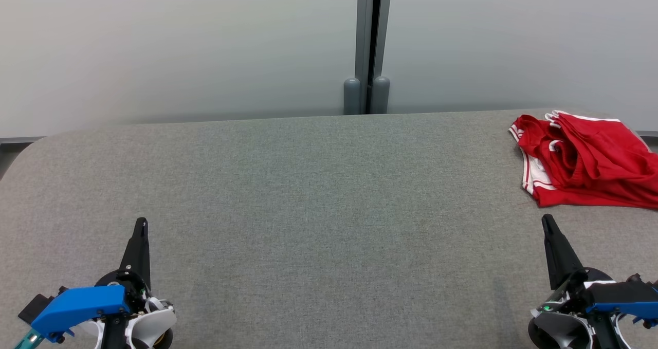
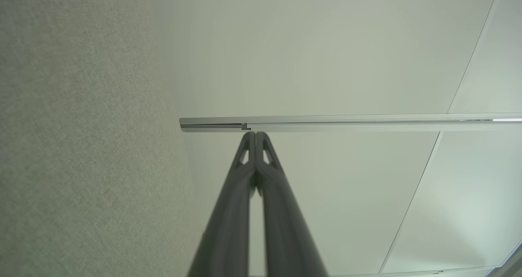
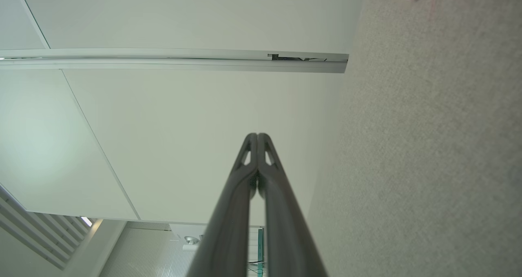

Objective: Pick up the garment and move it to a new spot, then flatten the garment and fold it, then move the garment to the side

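Resting low, both claws (pinched closed) point forward.

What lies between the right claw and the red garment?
Nothing: in the head view, only bare grey table separates the shut right claw from the red garment.

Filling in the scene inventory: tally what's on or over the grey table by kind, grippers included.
red garment: 1
grippers: 2 (left gripper, right gripper, both shut)
total: 3
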